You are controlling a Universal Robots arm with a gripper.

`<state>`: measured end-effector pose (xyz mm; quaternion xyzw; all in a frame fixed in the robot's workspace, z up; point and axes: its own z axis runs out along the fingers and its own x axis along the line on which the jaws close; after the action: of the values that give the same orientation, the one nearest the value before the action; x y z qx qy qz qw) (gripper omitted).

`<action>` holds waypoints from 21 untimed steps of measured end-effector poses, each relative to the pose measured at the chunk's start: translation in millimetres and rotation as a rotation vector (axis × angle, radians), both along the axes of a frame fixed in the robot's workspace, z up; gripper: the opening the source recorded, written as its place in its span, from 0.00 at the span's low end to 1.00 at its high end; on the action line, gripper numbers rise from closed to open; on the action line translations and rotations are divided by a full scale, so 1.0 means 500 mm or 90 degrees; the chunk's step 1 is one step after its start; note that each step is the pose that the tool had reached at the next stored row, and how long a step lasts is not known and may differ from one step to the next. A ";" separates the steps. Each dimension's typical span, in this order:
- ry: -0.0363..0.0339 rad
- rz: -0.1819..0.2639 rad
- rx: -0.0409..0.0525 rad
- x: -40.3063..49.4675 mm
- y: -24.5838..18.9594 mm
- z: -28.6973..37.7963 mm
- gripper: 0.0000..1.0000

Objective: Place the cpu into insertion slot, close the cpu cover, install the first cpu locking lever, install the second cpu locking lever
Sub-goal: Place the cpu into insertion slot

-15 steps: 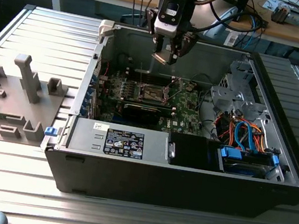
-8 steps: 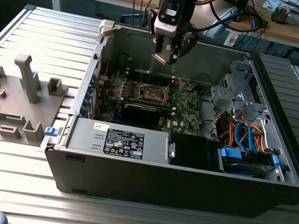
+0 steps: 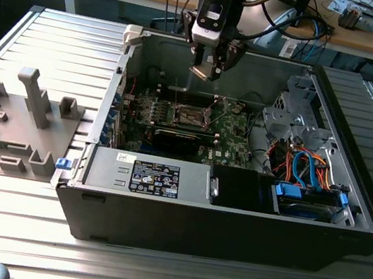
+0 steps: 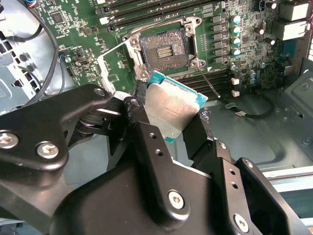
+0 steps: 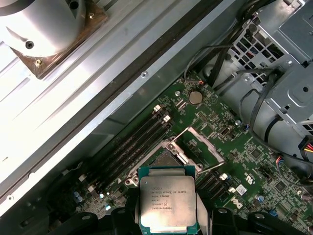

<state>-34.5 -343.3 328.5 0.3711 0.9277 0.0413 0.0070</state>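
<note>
Counting things up: one cpu (image 5: 167,203), one gripper (image 4: 168,125), one insertion slot (image 4: 164,49). The cpu is a thin square plate with a dull brushed-silver top and a teal-green border. It's gripped by its edges between the gripper's two matte black fingers (image 4: 142,127), so the jaws are clamped on it. It's up in the air over the open computer case (image 3: 229,225) (tilted a bit, not touching the board). The insertion slot is a dark square socket with a grainy patch of contacts and a shiny metal rim. It sits bare on the green motherboard (image 4: 68,36). Its metal cover frame (image 5: 201,147) is tipped open right beside it, and one thin metal rod (image 4: 208,84) slants past the socket's corner.
</note>
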 end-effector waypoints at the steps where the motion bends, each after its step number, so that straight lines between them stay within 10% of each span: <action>1: 0.0000 0.000 0.0000 0.000 0.0000 0.000 0.54; 21: 0.0000 -0.010 0.0000 0.000 0.0000 0.000 0.54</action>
<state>-34.5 -343.2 328.3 0.3783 0.9247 0.0412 0.0073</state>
